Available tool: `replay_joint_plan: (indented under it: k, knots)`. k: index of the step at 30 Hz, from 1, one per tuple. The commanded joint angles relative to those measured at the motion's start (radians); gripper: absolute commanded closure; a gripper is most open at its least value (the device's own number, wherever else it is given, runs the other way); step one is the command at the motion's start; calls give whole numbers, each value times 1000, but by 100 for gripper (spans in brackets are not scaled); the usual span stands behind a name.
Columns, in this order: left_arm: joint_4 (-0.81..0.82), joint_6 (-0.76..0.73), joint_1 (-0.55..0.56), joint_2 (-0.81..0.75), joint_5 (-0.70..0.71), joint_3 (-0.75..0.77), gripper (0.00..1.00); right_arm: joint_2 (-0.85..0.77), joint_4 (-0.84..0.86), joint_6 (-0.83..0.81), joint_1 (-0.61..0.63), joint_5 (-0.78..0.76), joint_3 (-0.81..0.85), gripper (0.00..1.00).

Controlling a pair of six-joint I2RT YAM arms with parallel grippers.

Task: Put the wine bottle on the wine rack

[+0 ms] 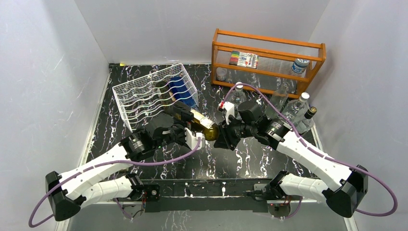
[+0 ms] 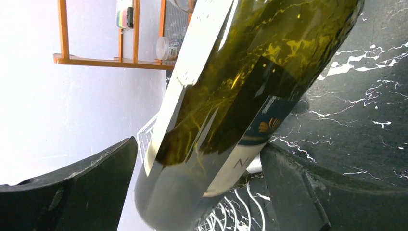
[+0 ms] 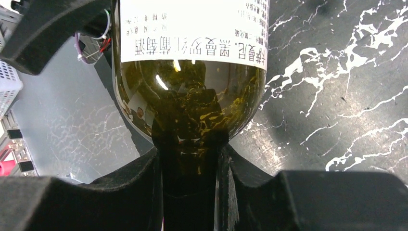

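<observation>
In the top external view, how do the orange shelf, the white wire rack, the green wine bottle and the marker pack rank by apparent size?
1. orange shelf and wine rack: about alike, so not ranked.
2. wine bottle.
3. marker pack.

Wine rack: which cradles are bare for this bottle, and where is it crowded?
The wine rack is bare in its left cradles, between its left grid end and the dark bottle beside the blue items at its right end. The wine bottle, neck in the right gripper, lies by that right end. Crowded: clear bottles below the orange shelf.
</observation>
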State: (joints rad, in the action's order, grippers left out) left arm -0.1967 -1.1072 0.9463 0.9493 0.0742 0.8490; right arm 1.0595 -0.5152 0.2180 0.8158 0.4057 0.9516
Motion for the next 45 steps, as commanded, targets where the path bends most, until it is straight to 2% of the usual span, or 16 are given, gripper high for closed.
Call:
replay_joint_plan:
  k: [1,8,11,13,16,21,24,35,45]
  knots:
    - [41,54,2,-76,30,-12,2,-46,79,-9,3,7,29,100]
    - [43,217,3,-202,97,-25,2,-38,89,7,3,10,24,100]
    - [124,332,2,-232,233,-12,2,-21,109,21,4,35,20,100]
    - [171,484,2,-217,369,42,2,-6,144,40,6,57,11,100]
    - [95,695,2,-156,516,182,2,35,189,68,19,73,11,100]
    - [13,895,3,-116,567,289,2,121,258,115,74,30,21,100]
    - [-2,981,3,-130,543,308,2,184,314,151,117,-12,25,100]
    - [-87,1038,2,-184,539,312,2,470,511,269,250,-172,137,100]
    - [-144,1055,2,-243,551,312,2,627,629,331,282,-274,237,100]
